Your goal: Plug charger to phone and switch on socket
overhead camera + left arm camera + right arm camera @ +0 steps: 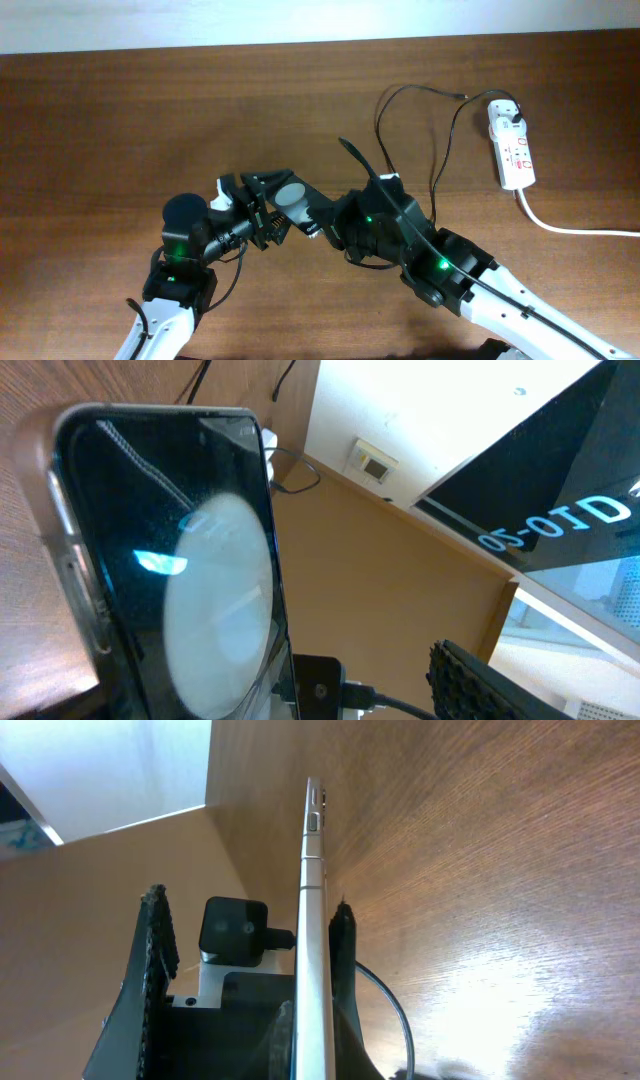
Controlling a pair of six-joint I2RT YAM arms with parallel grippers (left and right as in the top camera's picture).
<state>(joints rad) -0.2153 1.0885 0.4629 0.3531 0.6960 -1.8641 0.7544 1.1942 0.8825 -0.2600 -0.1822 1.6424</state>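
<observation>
Black phone, lower end hidden, held by the right pincer

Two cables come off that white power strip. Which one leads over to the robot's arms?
The thin black cable: it loops from the power strip toward the arms. The thick white cord runs off the right edge instead.

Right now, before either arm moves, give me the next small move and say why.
Probably close the left pincer on the phone: in the right wrist view the phone is pinched between the right pincer's pads while the left pincer still stands open. The charger lies loose on the table; a firm hold should come first.
</observation>
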